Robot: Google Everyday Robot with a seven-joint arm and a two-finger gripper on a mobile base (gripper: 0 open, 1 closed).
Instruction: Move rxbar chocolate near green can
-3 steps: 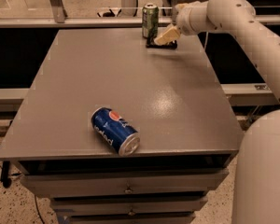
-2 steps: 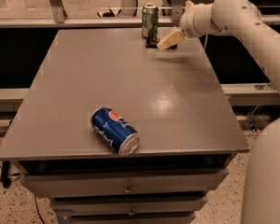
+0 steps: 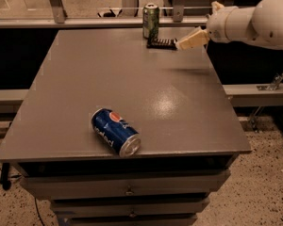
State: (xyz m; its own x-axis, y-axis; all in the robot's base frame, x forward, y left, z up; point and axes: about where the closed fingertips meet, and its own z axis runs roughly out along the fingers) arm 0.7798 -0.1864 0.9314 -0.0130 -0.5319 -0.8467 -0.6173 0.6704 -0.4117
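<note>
At the table's [image 3: 132, 79] far edge the rxbar chocolate [image 3: 161, 43] lay just beside the green can [image 3: 151, 20]; the gripper [image 3: 189, 39] had drawn back rightward, fully open.

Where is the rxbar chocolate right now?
In the camera view, the rxbar chocolate lies flat at the far edge of the table, in front of the upright green can, with the gripper close to its right end.

— Where's the rxbar chocolate [image 3: 161, 43]?
— Flat on the table [image 3: 108, 69], far edge, dark wrapper, at the foot of the green can [image 3: 151, 20] (upright, silver top).
— And the gripper [image 3: 191, 38]?
— Just beside the bar's other end, above the table.
</note>
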